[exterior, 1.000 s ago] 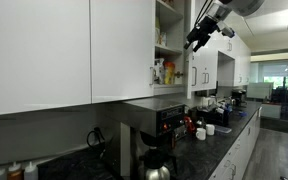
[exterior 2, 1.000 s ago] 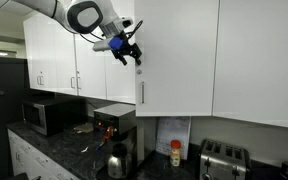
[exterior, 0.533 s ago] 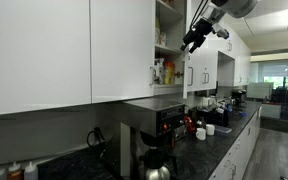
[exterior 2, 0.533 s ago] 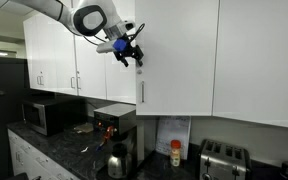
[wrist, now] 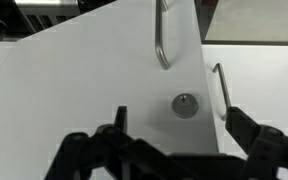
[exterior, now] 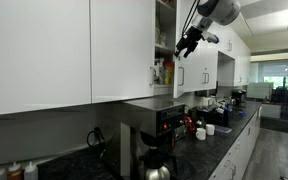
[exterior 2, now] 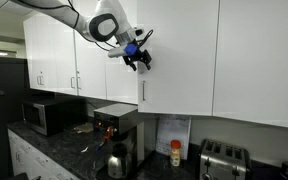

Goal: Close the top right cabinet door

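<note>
Door: top right cabinet door (wrist: 79,95), judged stiff, light on hinges, glossy and slippery
Contact: push flat face beside bar handle (wrist: 161,45)
Hand: hand (wrist: 176,125) fingers apart, holding nothing

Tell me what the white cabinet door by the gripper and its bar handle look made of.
The top right cabinet door: smooth white panel with a soft sheen and no grain, likely laminate or painted board. Its bar handle: silvery with a bright highlight, probably metal, brushed or polished I cannot tell.
</note>
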You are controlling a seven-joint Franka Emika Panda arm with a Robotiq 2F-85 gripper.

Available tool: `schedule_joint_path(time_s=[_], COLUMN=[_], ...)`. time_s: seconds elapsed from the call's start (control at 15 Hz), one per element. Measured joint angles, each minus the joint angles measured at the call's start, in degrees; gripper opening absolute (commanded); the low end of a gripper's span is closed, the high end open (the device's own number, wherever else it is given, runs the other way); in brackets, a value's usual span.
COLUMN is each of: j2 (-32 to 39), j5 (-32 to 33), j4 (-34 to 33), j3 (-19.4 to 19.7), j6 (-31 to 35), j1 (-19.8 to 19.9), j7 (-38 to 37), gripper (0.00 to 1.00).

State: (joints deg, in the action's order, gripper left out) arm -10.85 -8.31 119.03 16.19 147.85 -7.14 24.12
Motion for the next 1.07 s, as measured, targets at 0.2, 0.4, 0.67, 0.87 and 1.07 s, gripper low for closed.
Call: schedule_joint_path(time_s=[0.2, 0.4, 0.67, 0.87, 1.07], j2=[3.02, 3.82, 3.15, 2.19, 0.87], j5=[0.00, 0.00, 0.29, 2.11, 4.39], j4=[-2.89, -4.59, -7.51, -9.11, -9.46], j3=[-1.30, -2.99, -4.83, -5.78, -6.39], j6=[-0.12, -4.41, -18.03, -26.83, -32.34], j1=[1.04, 2.01, 3.12, 4.16, 5.14], j7=[-0.02, 0.01, 0.02, -0.28, -0.79], gripper=[1.00, 1.00, 1.00, 1.00, 1.00])
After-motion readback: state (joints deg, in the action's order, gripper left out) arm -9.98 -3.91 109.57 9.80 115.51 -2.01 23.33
